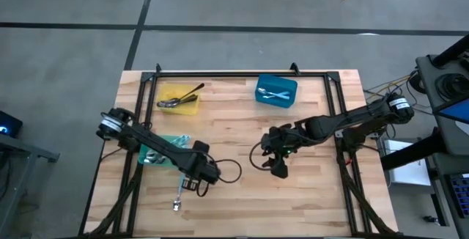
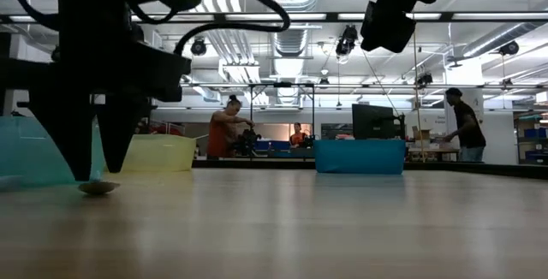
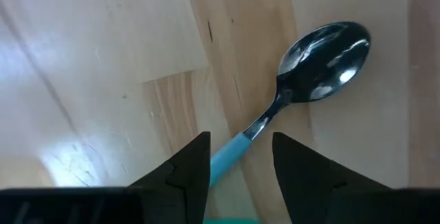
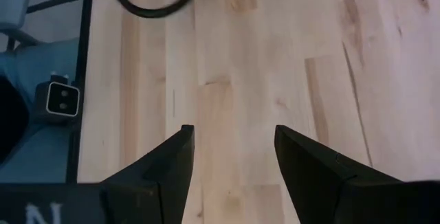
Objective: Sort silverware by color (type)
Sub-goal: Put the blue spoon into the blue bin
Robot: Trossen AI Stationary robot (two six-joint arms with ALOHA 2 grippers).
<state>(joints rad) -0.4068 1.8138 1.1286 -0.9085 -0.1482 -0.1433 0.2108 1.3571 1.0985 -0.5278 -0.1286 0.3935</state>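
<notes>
One blue-handled spoon (image 3: 302, 90) lies flat on the near part of the wooden table (image 1: 242, 122), its polished bowl pointing toward the table's front edge and its slim light blue handle running back between the parted fingers of the left gripper (image 3: 240, 162), which stands low over it with nothing clamped. The jaws straddle the handle with daylight on both sides, so the spoon rests on the boards rather than in a grip. It looks light and rigid, a thin metal piece with a smooth, probably slippery finish; the blue handle, which appears a little thicker than the bare metal neck, looks the safer place to pinch, square across its width, since the rounded bowl would likely roll or slide out of flat pads. Because it lies so close to the wood, the fingertips would need to come nearly to the surface to catch it. Just behind the left arm sits a green bin (image 1: 163, 151) holding pale utensils. At mid-table the right gripper (image 1: 278, 167) hangs above bare boards, fingers spread, holding nothing. Farther back, a yellow bin (image 1: 178, 98) carries a silver spoon (image 1: 167, 103) and a dark utensil (image 1: 192, 91), and a blue bin (image 1: 276, 91) holds light-coloured pieces.
</notes>
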